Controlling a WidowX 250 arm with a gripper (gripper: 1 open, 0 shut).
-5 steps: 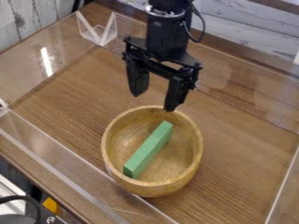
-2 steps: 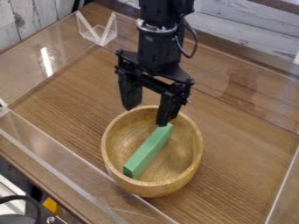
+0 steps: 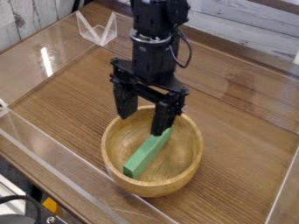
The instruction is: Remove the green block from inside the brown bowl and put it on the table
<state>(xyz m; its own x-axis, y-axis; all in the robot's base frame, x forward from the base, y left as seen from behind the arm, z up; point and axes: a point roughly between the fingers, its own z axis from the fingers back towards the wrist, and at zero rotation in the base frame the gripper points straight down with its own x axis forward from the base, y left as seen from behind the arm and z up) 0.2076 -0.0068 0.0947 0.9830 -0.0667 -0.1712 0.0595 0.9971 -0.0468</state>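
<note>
- Your gripper points straight down with its two black fingers spread wide apart, and it holds nothing.
- The fingertips hang at the far rim of the brown bowl, just above the upper end of the green block; you cannot tell from this view if one tip touches the block.
- The green block lies inside the bowl, tilted, with its lower end near the bottom on the near-left side and its upper end leaning toward the far wall.
- The bowl stands on the table, in the near part of it, close to the front clear plastic wall.
- Behind the arm, at the far-left corner of the table, you see a small clear plastic stand.
</note>
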